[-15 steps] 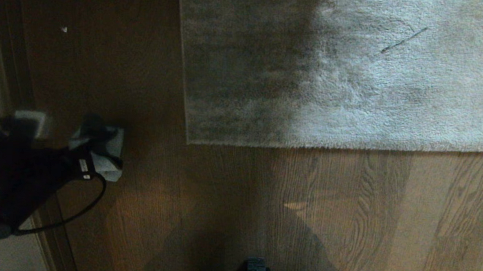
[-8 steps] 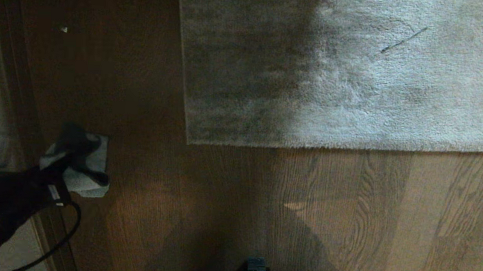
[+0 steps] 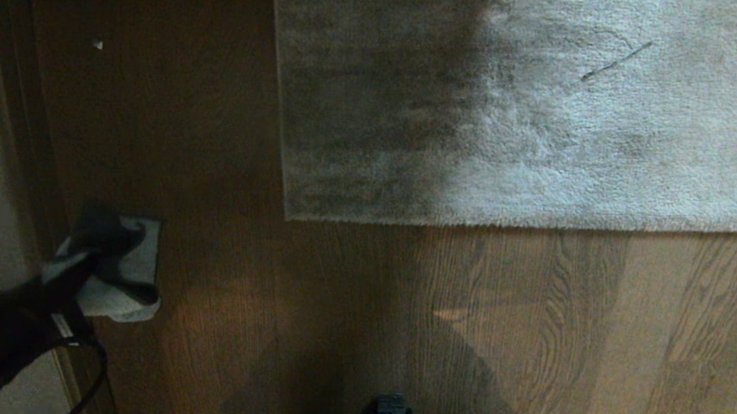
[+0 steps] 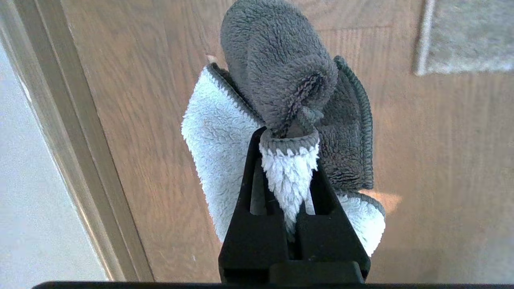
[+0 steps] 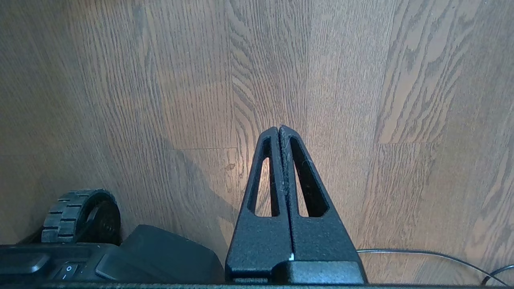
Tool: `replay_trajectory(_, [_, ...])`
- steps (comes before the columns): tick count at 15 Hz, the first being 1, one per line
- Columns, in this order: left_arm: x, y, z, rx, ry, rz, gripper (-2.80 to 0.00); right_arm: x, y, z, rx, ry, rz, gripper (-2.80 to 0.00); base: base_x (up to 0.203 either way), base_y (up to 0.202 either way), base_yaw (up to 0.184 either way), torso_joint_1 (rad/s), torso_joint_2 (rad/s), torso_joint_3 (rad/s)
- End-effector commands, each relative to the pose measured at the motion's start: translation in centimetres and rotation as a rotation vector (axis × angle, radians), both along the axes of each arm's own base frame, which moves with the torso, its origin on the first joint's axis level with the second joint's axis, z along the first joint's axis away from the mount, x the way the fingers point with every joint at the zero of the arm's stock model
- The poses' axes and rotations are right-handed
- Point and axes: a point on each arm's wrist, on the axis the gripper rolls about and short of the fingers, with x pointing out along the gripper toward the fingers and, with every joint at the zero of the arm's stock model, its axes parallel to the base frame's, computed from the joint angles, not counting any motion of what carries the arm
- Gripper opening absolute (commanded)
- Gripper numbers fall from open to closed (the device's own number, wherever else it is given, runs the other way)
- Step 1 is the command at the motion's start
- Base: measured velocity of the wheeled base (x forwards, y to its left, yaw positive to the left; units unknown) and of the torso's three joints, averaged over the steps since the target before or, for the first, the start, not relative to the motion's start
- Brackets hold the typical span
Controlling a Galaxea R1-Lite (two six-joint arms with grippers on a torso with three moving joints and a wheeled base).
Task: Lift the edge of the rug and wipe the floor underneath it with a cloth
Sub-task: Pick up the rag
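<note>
Reaching in from the lower left of the head view, the left gripper has its jaws clamped on the cloth, which bunches above the fingertips and drapes down both sides over the floor. That arm slants low beside a dark threshold strip. The rug edge lies flat, well apart to the right. The right gripper hangs above bare planks, jaws pressed together on nothing, near a wheel.

Left pincer clamps the cloth (bunched) above the floor.
</note>
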Motion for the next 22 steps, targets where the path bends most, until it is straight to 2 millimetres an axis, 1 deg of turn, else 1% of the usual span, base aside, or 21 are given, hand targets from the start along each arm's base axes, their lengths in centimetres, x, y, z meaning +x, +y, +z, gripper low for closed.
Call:
replay_trajectory(1, [-0.9,-0.2,0.0,-0.008,-0.021,-0.013,-2.8,0.0,0.0,0.0,0.001,-0.001,0.0,-2.8,0.0,0.0,0.0,0.0,0.0,0.0])
replay_trajectory(8, [-3.6,-0.3,-0.8,-0.009,0.036,-0.023,-2.8,0.0,0.0,0.0,0.001,-0.001,-0.001,-2.8,0.0,0.0,0.0,0.0,0.0,0.0])
replay_trajectory(10, [-4.9,-0.5,-1.2,-0.006,0.064,-0.053,-2.8,0.0,0.0,0.0,0.001,-0.001,0.0,-2.8,0.0,0.0,0.0,0.0,0.0,0.0])
replay_trajectory(12, [-6.7,-0.6,-1.7,-0.001,0.084,-0.074,-2.8,0.0,0.0,0.0,0.0,-0.001,0.0,-2.8,0.0,0.0,0.0,0.0,0.0,0.0])
replay_trajectory(15, [-9.7,-0.5,-3.2,0.004,0.13,-0.096,-2.8,0.0,0.0,0.0,0.002,-0.001,-0.001,-2.8,0.0,0.0,0.0,0.0,0.0,0.0])
replay_trajectory(18, [-12.1,-0.4,-5.2,0.001,0.187,-0.11,-2.8,0.0,0.0,0.0,0.001,-0.001,0.0,-2.8,0.0,0.0,0.0,0.0,0.0,0.0])
replay_trajectory(20, [-12.9,-0.3,-5.9,-0.001,0.194,-0.114,-2.8,0.0,0.0,0.0,0.0,-0.001,0.0,-2.8,0.0,0.0,0.0,0.0,0.0,0.0])
replay_trajectory(22, [-13.3,-0.3,-6.4,0.005,0.207,-0.123,-2.8,0.0,0.0,0.0,0.0,-0.001,0.0,-2.8,0.0,0.0,0.0,0.0,0.0,0.0])
